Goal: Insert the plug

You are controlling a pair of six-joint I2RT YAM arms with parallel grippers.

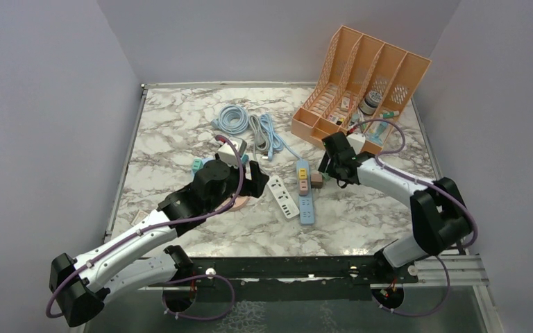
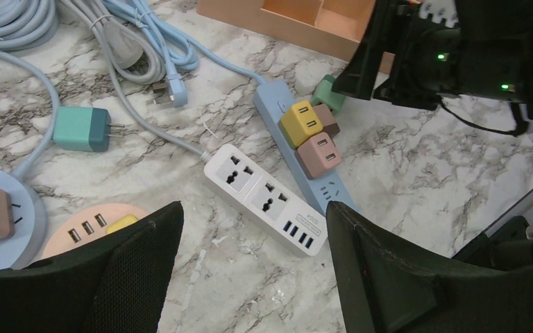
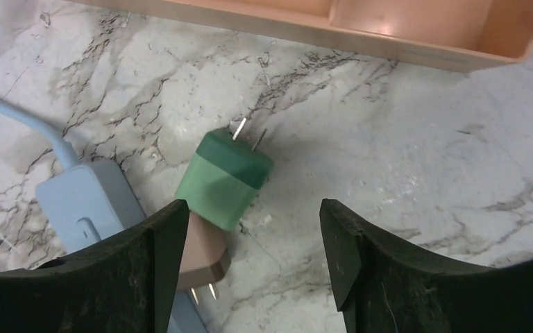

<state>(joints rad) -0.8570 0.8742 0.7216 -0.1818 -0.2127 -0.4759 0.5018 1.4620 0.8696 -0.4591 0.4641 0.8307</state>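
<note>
A green two-prong plug [image 3: 225, 177] lies on the marble, leaning against a brown plug [image 3: 201, 253] beside the head of the blue power strip [image 3: 87, 201]. My right gripper [image 3: 253, 222] is open and empty just above them, with the green plug near its left finger. The blue strip [image 2: 277, 104] carries a yellow plug [image 2: 300, 123] and a pink plug [image 2: 318, 154]. A white power strip [image 2: 264, 198] with free sockets lies next to it. My left gripper [image 2: 253, 229] is open and empty, hovering well above the table near the white strip's cable end.
An orange file organizer [image 1: 361, 76] stands at the back right, close behind the right gripper. Coiled blue and grey cables [image 1: 239, 121] lie at the back centre. A teal plug [image 2: 81, 128] and round pink [image 2: 87, 229] and blue [image 2: 24, 208] hubs lie left.
</note>
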